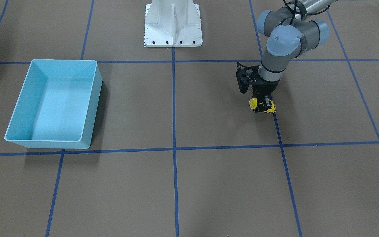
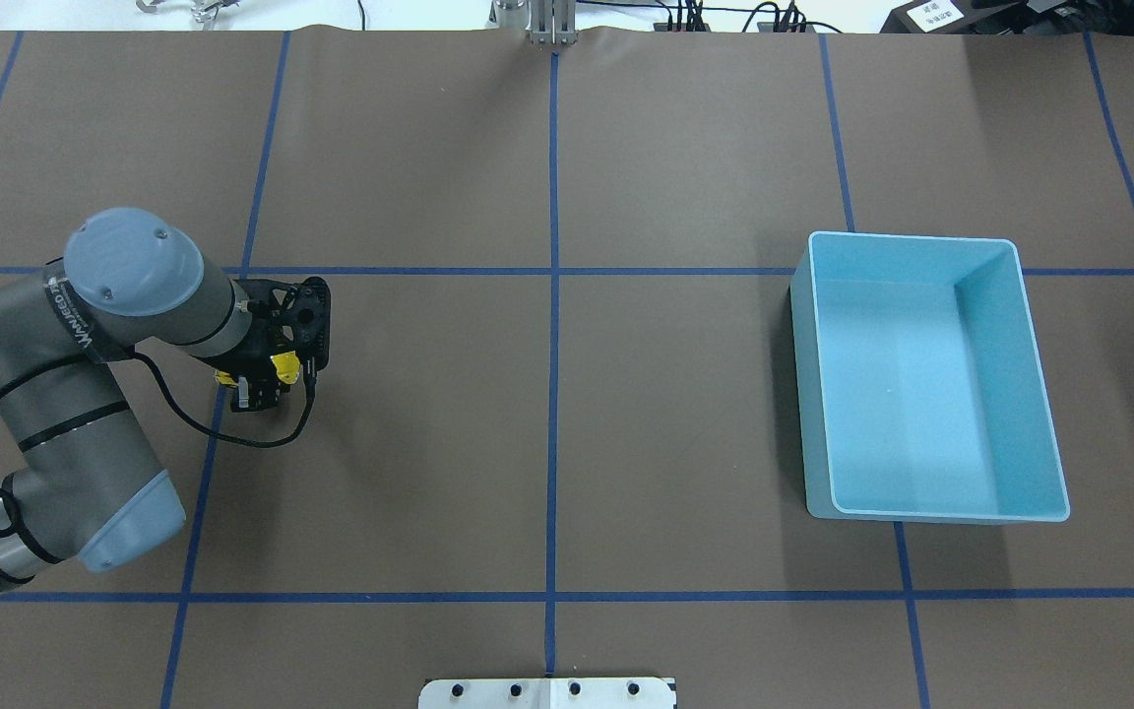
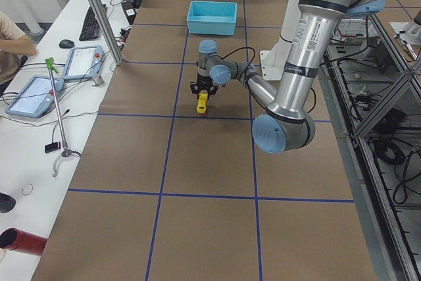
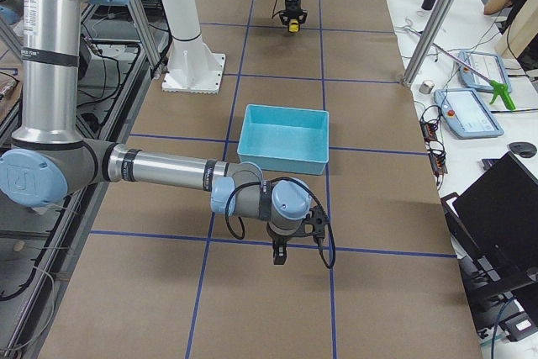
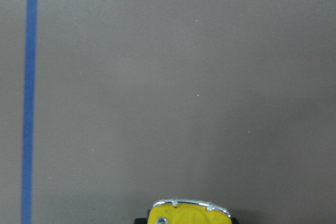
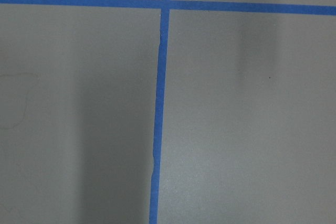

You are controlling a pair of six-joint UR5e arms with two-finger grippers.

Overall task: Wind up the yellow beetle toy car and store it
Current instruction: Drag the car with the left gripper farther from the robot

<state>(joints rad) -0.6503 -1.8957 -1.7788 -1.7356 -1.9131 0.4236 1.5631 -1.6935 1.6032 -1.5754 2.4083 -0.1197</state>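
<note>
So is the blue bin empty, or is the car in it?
Empty: the bin shows only bare floor. The car is far off, held by the left gripper.

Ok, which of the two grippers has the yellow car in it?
The left gripper: the yellow beetle toy car is clamped in it. The right gripper hangs over bare table, apart from the light-blue bin.

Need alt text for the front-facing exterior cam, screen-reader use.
The robot's left tool, on the view's right, is shut on the yellow beetle toy car over a brown table gridded with blue tape. An empty light-blue bin sits far to the view's left; the white robot base is at top centre.
</note>
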